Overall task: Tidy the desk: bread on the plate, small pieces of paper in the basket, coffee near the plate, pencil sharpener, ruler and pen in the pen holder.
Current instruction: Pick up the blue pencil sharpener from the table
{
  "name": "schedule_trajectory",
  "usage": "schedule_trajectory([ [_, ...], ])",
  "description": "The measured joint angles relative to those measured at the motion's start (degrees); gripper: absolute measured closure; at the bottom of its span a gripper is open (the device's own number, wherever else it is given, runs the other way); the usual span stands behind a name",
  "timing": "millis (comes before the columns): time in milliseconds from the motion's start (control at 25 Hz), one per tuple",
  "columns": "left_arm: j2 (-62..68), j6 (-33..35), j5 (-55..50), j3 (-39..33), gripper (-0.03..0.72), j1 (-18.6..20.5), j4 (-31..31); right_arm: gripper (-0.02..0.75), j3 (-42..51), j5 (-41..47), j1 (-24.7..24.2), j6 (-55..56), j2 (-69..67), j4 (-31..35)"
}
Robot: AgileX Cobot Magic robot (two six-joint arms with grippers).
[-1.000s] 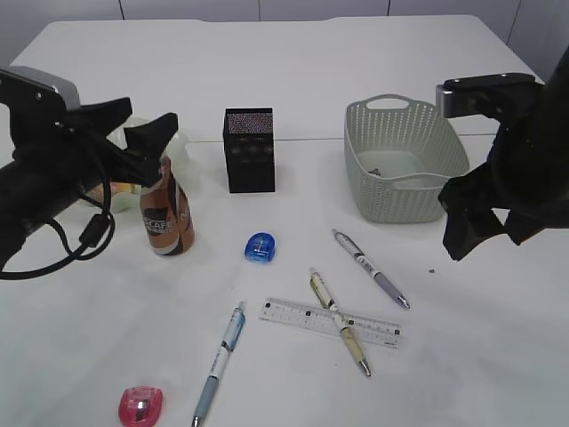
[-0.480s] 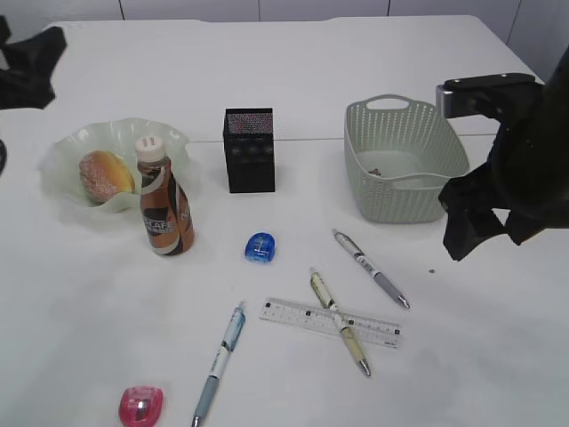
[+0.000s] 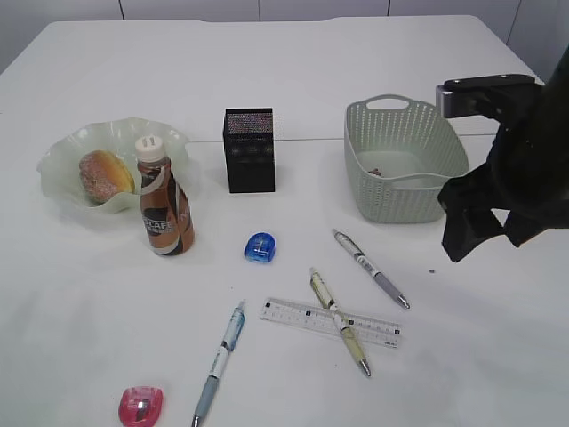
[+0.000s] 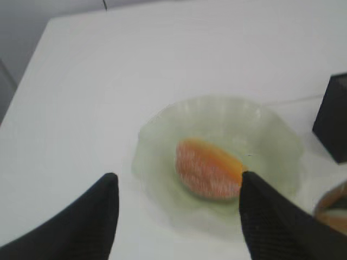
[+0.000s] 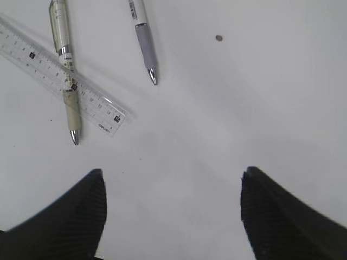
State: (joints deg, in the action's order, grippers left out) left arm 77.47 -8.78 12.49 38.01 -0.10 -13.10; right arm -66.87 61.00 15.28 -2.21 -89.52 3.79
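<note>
A white counter (image 3: 293, 80) spreads across the exterior view, its thin seam running behind the objects. At right, the dark bulk of the right arm (image 3: 511, 178) hangs above the counter's edge; seen from its wrist camera, the right claw (image 5: 171, 216) stands wide open and empty over bare surface. The left claw (image 4: 176, 216), out of the exterior view, shows in its own wrist camera spread wide and holding nothing, poised off to the side of the plate.

The grey-green basket (image 3: 404, 191) sits right of centre, something small lying on its floor, too small to identify. At left, the ruffled green plate (image 3: 67, 151) carries the bread (image 3: 105, 175). The coffee (image 3: 164, 209) stands upright just beside the plate's front rim. The black mesh pen holder (image 3: 249, 149) stands between plate and basket, well apart from both.

In the foreground, the clear ruler (image 3: 298, 314) lies flat, and a yellowish pen (image 3: 339, 322) lies across it. A grey-gripped pen (image 3: 371, 269) rests near them to the right, and a light blue pen (image 3: 220, 362) to the left. A blue pencil sharpener (image 3: 260, 246) sits in front of the pen holder; a pink pencil sharpener (image 3: 140, 405) lies at the near edge. A tiny dark speck (image 3: 432, 271) marks the counter below the right arm.
</note>
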Motion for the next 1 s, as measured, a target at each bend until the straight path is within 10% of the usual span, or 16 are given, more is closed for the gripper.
schedule_trajectory([
  [560, -10.6, 6.5, -58.9, 0.0, 0.199, 0.0, 19.7, 0.174, -6.4, 4.9, 0.0, 1.6, 0.0, 3.7],
  [1000, -15.5, 13.1, -65.2, 0.0, 0.218, 0.0, 30.7, 0.174, -19.9, 6.2, 11.2, 12.2, -7.3, -0.9],
])
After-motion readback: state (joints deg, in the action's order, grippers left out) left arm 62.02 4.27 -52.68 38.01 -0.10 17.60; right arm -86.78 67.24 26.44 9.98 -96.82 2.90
